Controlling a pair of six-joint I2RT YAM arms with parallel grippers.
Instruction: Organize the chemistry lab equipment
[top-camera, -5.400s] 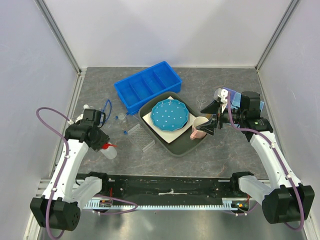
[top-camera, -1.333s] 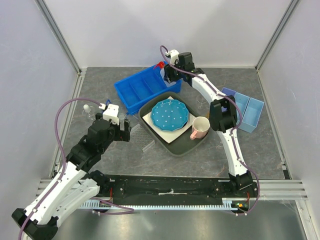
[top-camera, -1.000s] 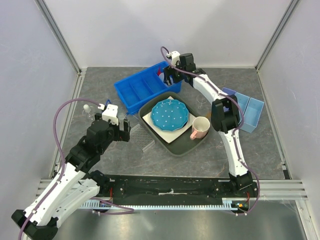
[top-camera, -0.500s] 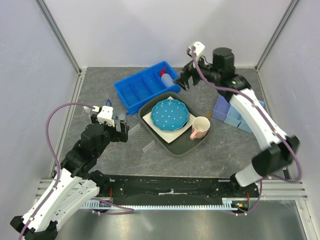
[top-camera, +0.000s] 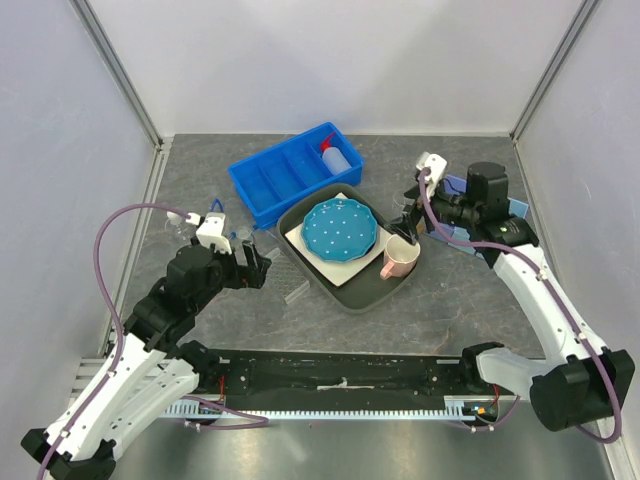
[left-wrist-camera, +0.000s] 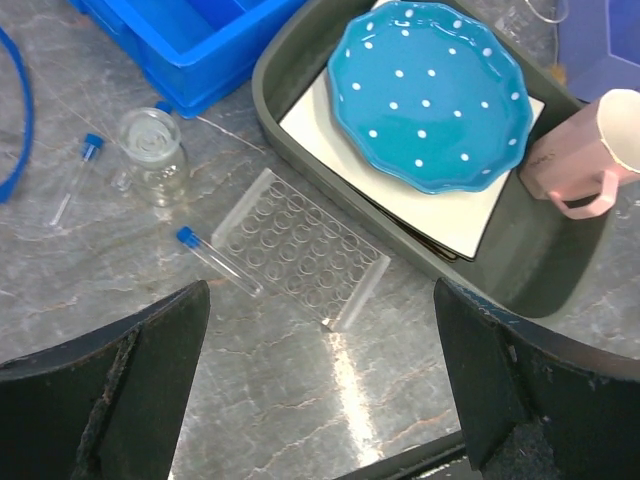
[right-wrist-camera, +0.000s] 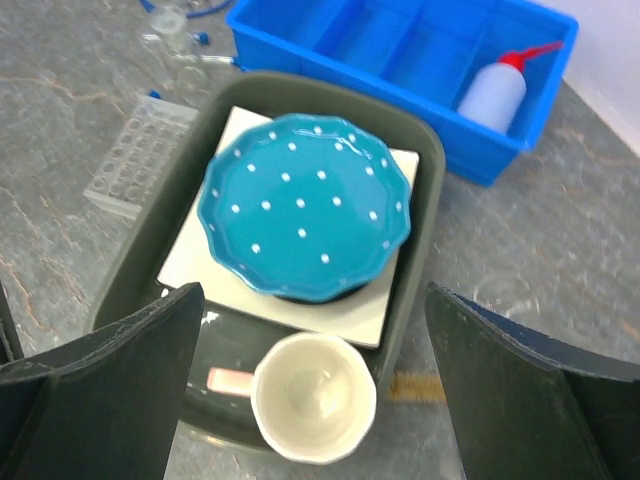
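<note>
Left end effector (left-wrist-camera: 320, 340) wide, empty; blue-capped vial (left-wrist-camera: 217, 261) ahead-left, beside clear rack (left-wrist-camera: 300, 262). Close across vial's middle, sparing rack. Right end effector (right-wrist-camera: 310, 310) wide, empty.

The squeeze bottle (top-camera: 338, 157) lies in the bin's (top-camera: 268, 183) rightmost compartment.

The top camera looks steeply down from 6 o'clock behind both arm bases, and the nearer wrist cameras peer down from 9 and 3 o'clock, all sharing the blue dotted plate (top-camera: 340, 229) and clear rack (left-wrist-camera: 300, 262).
</note>
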